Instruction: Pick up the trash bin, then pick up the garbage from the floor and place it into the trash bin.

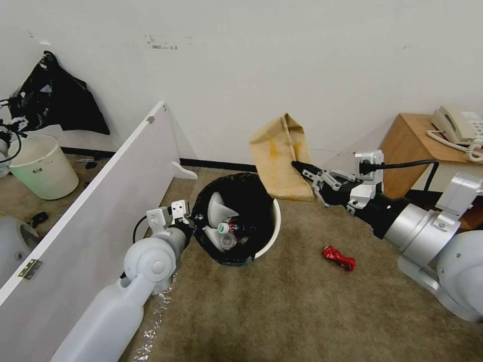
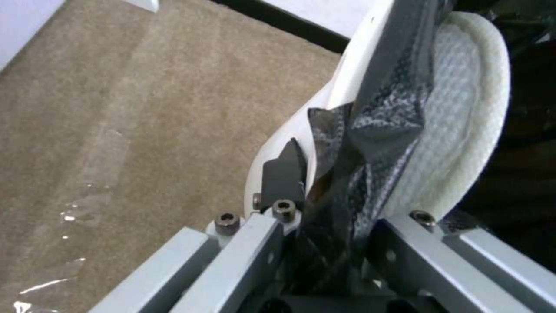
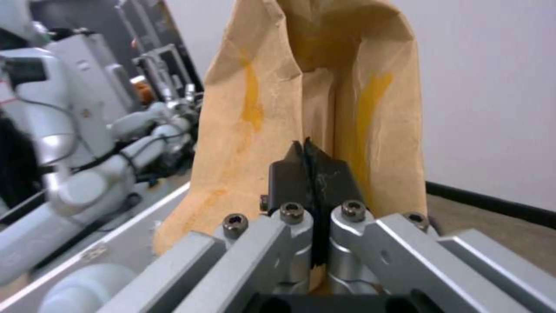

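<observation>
Head view: left gripper point(image 1: 193, 221) clamps the trash bin point(image 1: 269, 236) rim, holding it ready; right gripper point(image 1: 302, 171), closed tight on the paper bag point(image 1: 279, 151), carries it just beside the bin's mouth.

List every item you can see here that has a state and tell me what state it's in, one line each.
trash bin: tilted, rim gripped by the left hand, partly filled.
tan paper bag: lifted off the floor, pinched by the right hand, beside the bin.
white slipper: inside the bin, against the liner.
clear bottles: inside the bin.
crushed red wrapper: lying on the carpet.
pale bin: upright by the wall.
</observation>
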